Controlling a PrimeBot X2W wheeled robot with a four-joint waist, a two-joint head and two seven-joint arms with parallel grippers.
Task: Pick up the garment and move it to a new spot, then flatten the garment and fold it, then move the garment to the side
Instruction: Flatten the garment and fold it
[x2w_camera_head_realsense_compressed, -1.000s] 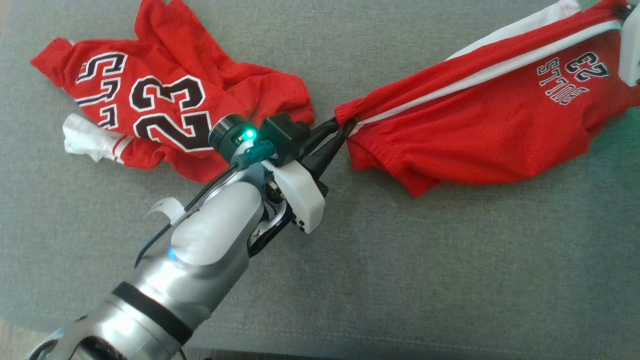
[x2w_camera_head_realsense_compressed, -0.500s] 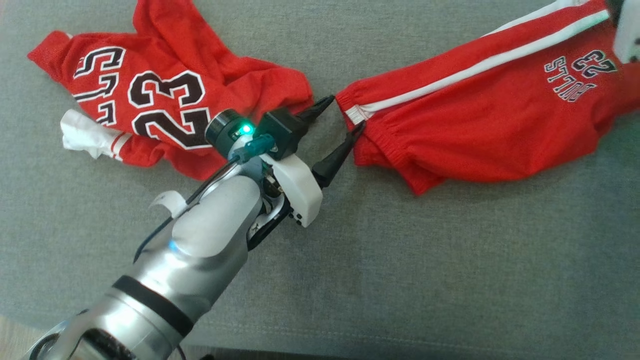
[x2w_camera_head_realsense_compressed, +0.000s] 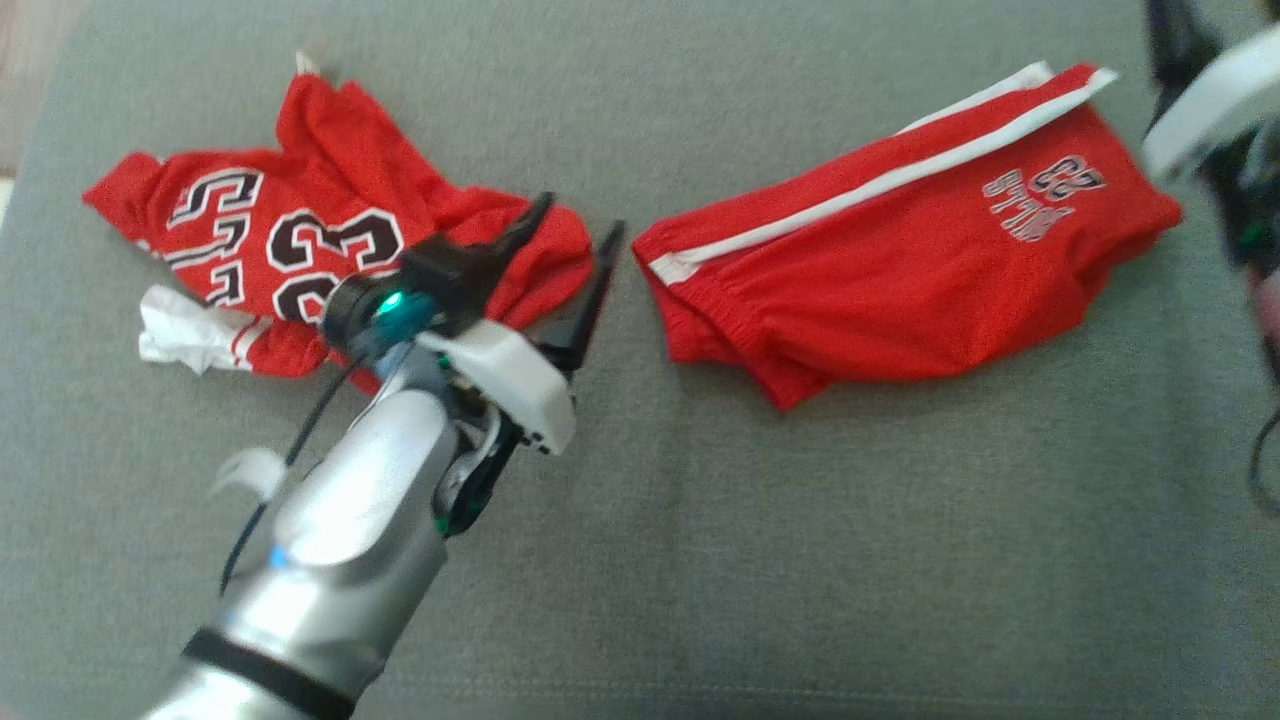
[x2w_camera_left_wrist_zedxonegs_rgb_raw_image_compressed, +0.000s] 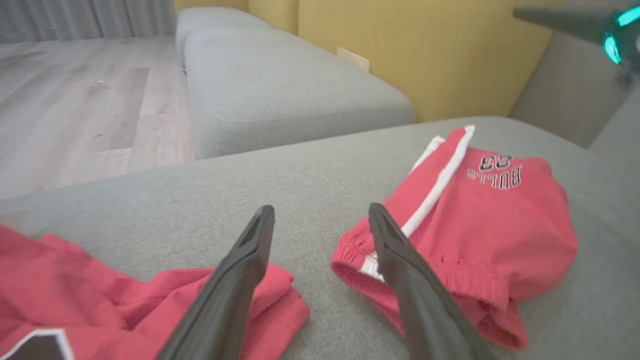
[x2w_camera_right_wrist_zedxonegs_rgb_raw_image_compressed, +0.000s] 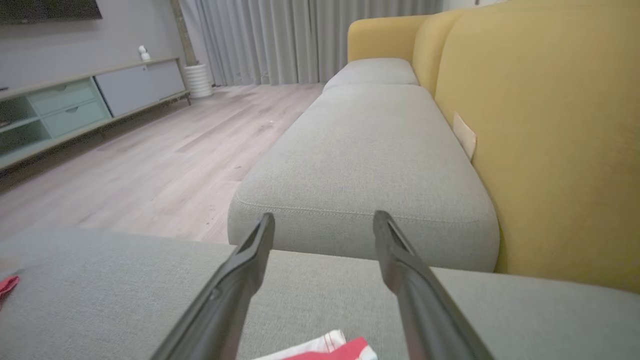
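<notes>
The garment is a pair of red shorts (x2w_camera_head_realsense_compressed: 900, 270) with a white side stripe and "BULLS 23" print, lying loosely spread on the grey cushion (x2w_camera_head_realsense_compressed: 800, 550) at the right. My left gripper (x2w_camera_head_realsense_compressed: 578, 222) is open and empty, just left of the waistband end, not touching it. In the left wrist view the left gripper (x2w_camera_left_wrist_zedxonegs_rgb_raw_image_compressed: 321, 212) has its fingers wide apart, with the shorts (x2w_camera_left_wrist_zedxonegs_rgb_raw_image_compressed: 490, 220) beyond the right finger. My right gripper (x2w_camera_right_wrist_zedxonegs_rgb_raw_image_compressed: 325, 218) is open and empty above the cushion, with a corner of the shorts (x2w_camera_right_wrist_zedxonegs_rgb_raw_image_compressed: 345, 349) below it. The right arm's white wrist housing (x2w_camera_head_realsense_compressed: 1205, 105) hangs past the shorts' far right end.
A crumpled red "23" jersey (x2w_camera_head_realsense_compressed: 300, 250) with a white piece (x2w_camera_head_realsense_compressed: 190, 335) lies at the left, under my left wrist; it is the red cloth (x2w_camera_left_wrist_zedxonegs_rgb_raw_image_compressed: 75, 300) in the left wrist view. Another grey seat (x2w_camera_right_wrist_zedxonegs_rgb_raw_image_compressed: 370, 150), a yellow backrest (x2w_camera_right_wrist_zedxonegs_rgb_raw_image_compressed: 550, 125) and wooden floor (x2w_camera_right_wrist_zedxonegs_rgb_raw_image_compressed: 150, 165) lie beyond the cushion.
Both grippers have opened and let go of the shorts, which were stretched between them and now lie slack on the cushion. The left gripper drew back to the left. The head camera also shifted.
</notes>
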